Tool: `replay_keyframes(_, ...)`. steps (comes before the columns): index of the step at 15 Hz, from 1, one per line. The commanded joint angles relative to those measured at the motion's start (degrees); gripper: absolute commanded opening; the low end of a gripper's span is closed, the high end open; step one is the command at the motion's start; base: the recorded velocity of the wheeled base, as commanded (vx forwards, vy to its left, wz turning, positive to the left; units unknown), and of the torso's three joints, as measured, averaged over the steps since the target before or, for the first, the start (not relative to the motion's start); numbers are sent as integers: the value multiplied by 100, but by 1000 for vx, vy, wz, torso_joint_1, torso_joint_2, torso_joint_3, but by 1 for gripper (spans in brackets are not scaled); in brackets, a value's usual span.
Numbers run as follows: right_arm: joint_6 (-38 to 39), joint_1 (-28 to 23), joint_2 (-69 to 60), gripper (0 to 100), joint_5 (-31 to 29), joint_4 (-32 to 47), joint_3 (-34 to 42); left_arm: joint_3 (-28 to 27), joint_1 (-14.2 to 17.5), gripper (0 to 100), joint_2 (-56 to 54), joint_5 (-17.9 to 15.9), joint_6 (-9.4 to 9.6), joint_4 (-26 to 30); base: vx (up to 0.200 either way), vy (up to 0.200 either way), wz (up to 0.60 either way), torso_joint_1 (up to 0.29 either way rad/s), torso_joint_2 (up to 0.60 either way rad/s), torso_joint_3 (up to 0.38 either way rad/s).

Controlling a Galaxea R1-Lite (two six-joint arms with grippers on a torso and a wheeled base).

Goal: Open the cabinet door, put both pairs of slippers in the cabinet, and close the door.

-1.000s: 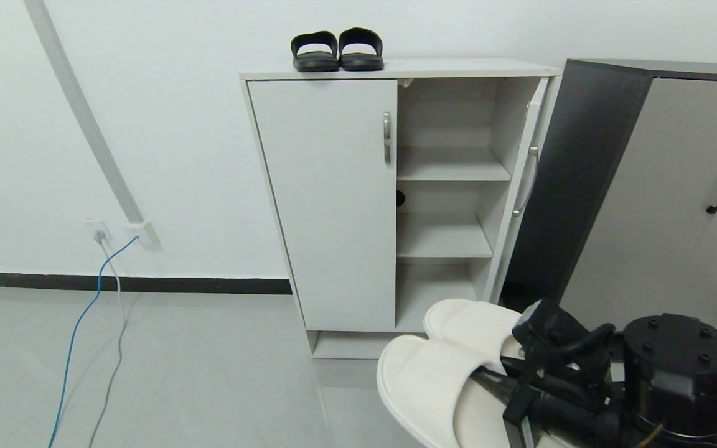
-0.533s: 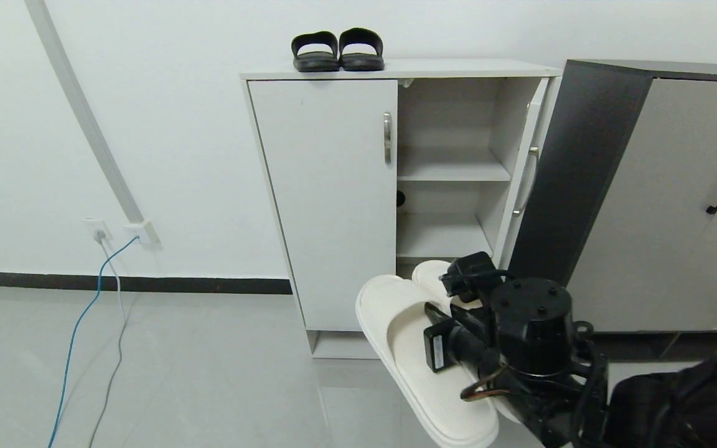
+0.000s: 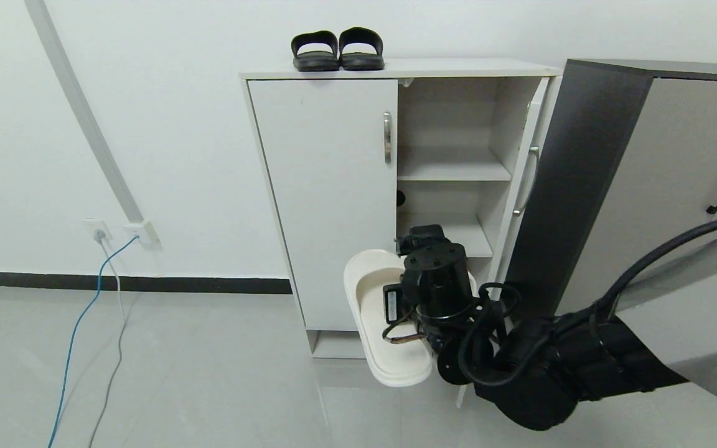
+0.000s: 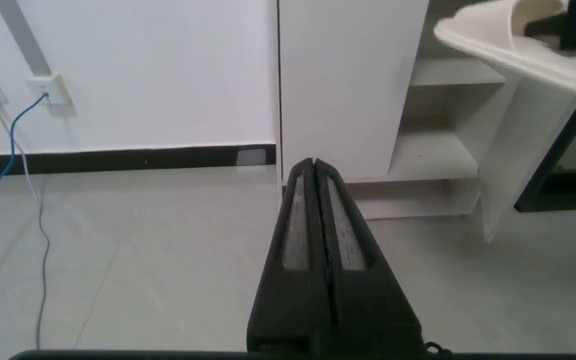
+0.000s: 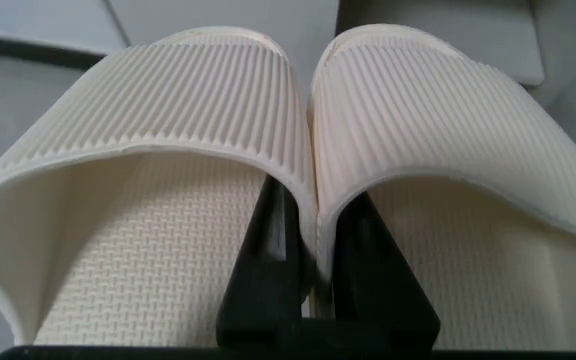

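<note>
The tall white two-door cabinet (image 3: 327, 205) stands against the wall with its left door shut and its right door (image 3: 523, 180) swung wide, baring several shelves. A dark grey cabinet (image 3: 582, 174) stands just beside it on the right.

The pair of cream ribbed open-toe slippers (image 3: 377, 317) hangs in the air just in front of the open half, toes toward the cabinet, at about the level of the lower shelves. The left slipper of the pair overlaps the edge of the shut door in the head view, so the pair probably needs to shift right before going in.

The right gripper (image 5: 313, 250) has its jaws clamped on the two inner side walls, pressed together, one finger inside each slipper. They look light and soft, likely foam, so they should flex and droop at the heels; a pinch on the adjoining walls carries both at once, though one could slide free if bumped on the door edge.

The pair of black strap slippers (image 3: 337, 50) sits on the cabinet top, side by side and touching; the same inner-wall grip looks suitable.

The left gripper (image 4: 313, 175) hangs low over the floor, fingers pressed together, holding nothing.
</note>
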Motion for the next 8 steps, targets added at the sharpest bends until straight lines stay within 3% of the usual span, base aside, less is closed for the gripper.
replay_keyframes(1,63,0,442,0,-251,173,-681,1,4,0,13,0,0,-1,0,0,0,0,0,0)
replay_keyframes(2,19,-9,758,0,-418,173,-1173,1,4,0,13,0,0,-1,0,0,0,0,0,0)
replay_keyframes(8,-588,-308,1523,0,-875,164,-2298,1,4,0,13,0,0,-1,0,0,0,0,0,0)
